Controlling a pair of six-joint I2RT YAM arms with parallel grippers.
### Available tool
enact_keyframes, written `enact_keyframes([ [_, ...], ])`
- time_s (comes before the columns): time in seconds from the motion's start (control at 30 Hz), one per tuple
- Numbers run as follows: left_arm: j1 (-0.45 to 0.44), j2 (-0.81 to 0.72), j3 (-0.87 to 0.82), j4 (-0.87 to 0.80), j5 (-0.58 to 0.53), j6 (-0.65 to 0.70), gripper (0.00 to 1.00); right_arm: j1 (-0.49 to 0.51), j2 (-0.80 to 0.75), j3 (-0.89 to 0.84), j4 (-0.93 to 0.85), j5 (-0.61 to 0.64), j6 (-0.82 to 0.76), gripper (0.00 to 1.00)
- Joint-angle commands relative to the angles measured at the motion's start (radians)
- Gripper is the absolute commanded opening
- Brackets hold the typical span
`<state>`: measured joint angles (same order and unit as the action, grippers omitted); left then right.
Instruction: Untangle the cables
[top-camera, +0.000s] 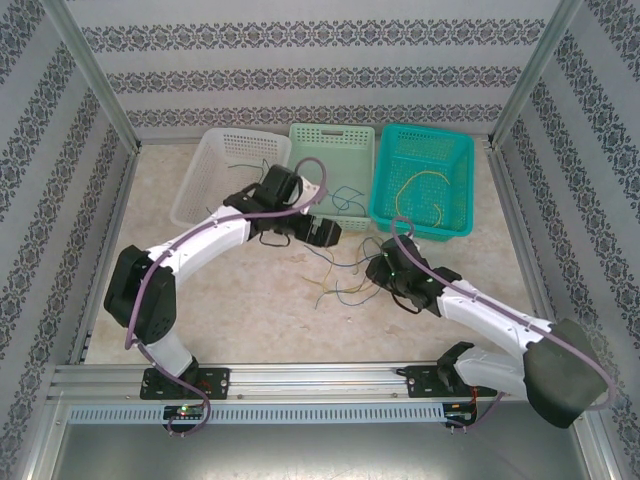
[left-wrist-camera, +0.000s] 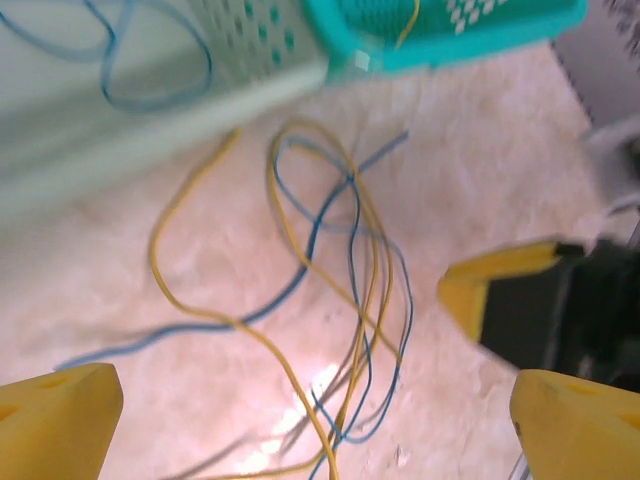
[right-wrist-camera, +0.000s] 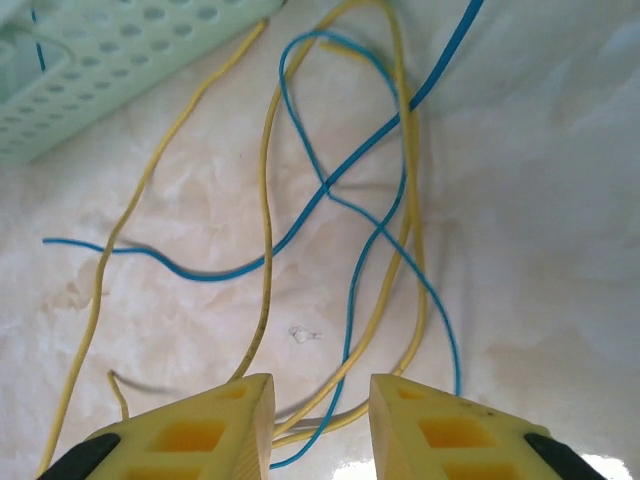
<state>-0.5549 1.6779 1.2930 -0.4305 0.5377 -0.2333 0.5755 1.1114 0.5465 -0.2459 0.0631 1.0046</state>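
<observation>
Pretty much matching white-shelled left arm (top-camera: 205, 238) and right arm (top-camera: 495, 330) with chunky black joints and black base mounts, a thick purple cable (top-camera: 300, 162) looping off each, plus blunt bright-yellow fingers (right-wrist-camera: 190, 435) on the left gripper (left-wrist-camera: 315, 400) and right gripper (right-wrist-camera: 322, 395), little recessed pockets moulded in, black trim behind.

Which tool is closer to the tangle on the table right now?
Right. The right tool sits at the tangle, strands lying below its fingers. The left tool, wide open, hovers over the tangle's far side by the green basket.
</observation>
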Motion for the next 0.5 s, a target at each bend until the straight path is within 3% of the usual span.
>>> enact_keyframes([
  [0.0, 0.002, -0.049, -0.066, 0.079, 0.006, -0.04, 0.99, -0.024, -0.04, -0.008, -0.122, 0.064, -0.022, 0.34],
  [0.47, -0.072, -0.062, -0.205, 0.111, 0.075, -0.118, 0.83, -0.073, -0.014, 0.0, -0.112, 0.029, -0.006, 0.47],
])
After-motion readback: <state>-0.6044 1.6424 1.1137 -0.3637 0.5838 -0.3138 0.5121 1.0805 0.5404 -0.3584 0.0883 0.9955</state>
